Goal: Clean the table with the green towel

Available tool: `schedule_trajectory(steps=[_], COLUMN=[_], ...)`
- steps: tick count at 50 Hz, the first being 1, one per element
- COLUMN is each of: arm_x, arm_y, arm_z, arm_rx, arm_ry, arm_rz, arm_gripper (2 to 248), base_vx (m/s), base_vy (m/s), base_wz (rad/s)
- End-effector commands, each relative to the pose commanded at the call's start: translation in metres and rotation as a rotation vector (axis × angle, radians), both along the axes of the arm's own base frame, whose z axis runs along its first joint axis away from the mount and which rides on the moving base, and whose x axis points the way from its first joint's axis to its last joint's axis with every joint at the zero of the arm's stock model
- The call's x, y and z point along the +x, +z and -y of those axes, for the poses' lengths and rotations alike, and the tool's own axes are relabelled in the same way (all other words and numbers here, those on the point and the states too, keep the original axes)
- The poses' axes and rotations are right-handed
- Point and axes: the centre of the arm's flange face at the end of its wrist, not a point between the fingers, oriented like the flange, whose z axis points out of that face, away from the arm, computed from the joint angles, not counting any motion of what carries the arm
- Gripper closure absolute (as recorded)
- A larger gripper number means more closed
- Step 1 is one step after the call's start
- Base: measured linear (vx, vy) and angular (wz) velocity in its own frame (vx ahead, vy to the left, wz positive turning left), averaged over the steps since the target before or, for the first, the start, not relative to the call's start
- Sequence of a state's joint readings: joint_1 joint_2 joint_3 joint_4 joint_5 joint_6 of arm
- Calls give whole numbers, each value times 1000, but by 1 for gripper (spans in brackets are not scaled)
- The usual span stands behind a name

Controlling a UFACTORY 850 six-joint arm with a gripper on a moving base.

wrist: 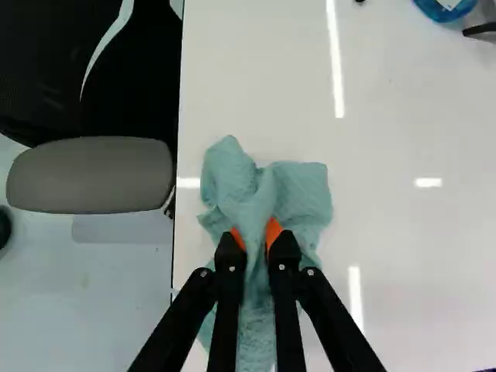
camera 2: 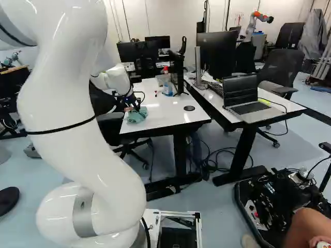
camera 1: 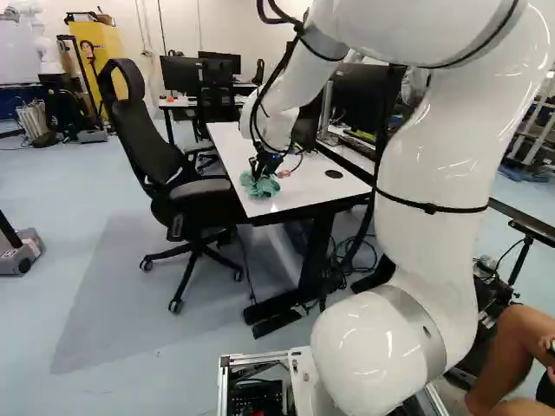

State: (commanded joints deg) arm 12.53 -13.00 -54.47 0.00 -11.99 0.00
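Note:
The gripper (camera 1: 265,166) is low over the near left corner of the white table (camera 1: 323,189) in the left base view. Bunched beneath it lies the green towel (camera 1: 260,185), resting on the tabletop. In the wrist view the gripper (wrist: 257,242) has its orange pads pinching a fold of the towel (wrist: 298,190) from both sides. Cloth spreads ahead of and around the fingers, close to the table's chair-side edge. The towel's underside is hidden.
A black office chair (camera 1: 204,192) stands against the table's side. On the table are a blue-liquid bottle (camera 2: 167,89) and a monitor (camera 2: 178,70). A laptop (camera 2: 247,98) sits on the neighbouring desk. Another robot (camera 2: 254,26) stands far back.

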Motion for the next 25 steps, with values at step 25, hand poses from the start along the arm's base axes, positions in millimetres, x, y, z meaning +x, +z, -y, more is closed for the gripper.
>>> schedule_trajectory(steps=[25], arm_x=[-13], arm_y=[0], arm_z=[44], arm_rx=[-1], arm_ry=[-79], arm_rz=[-8], arm_gripper=[204], base_vx=[0], base_vy=[0], base_wz=[0])
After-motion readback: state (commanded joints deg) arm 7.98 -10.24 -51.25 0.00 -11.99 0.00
